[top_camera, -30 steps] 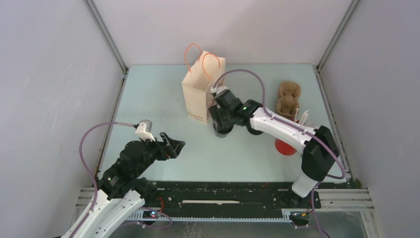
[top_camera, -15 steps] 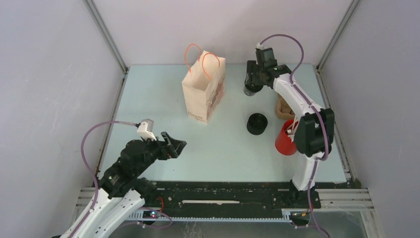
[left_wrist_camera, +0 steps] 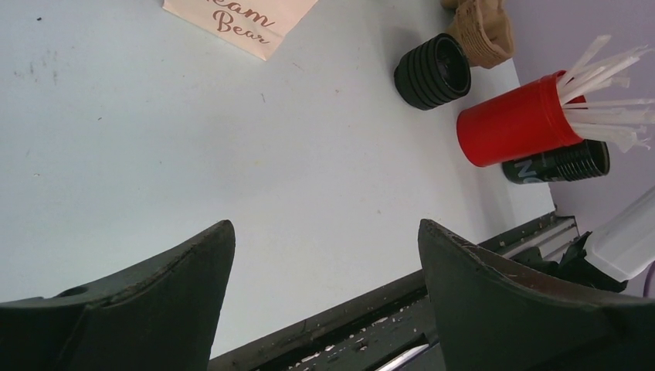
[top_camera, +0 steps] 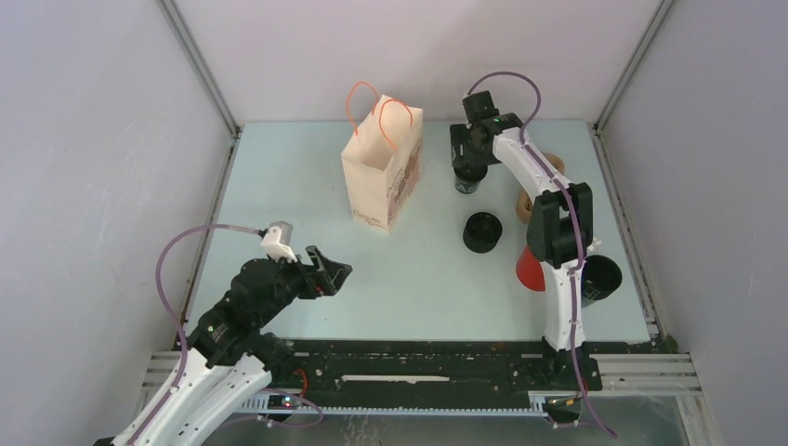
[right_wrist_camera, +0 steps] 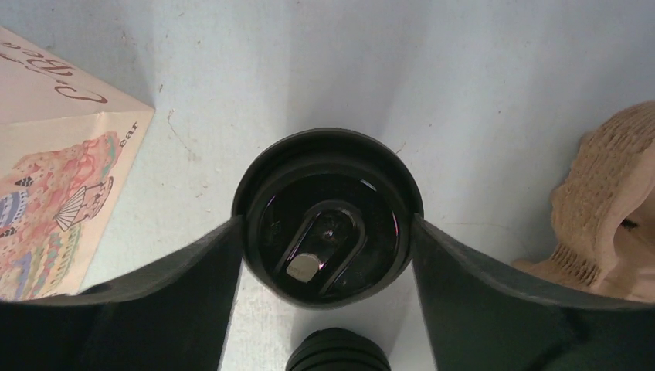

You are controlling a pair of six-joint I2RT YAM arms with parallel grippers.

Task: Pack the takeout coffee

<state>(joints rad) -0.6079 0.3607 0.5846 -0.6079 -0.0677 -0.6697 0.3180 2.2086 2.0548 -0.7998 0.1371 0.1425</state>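
While the right jaws release the black lidded disposable cup, upper centre of top view, just right of the cream paper bag, left jaws idle wide, lower left. Reads as transfer step. Next: leave cup standing beside bag.

The left arm and right arm have white shells, black joints, black jaws, purple cables.

Three black cups, one red cup, one paper bag, one carrier
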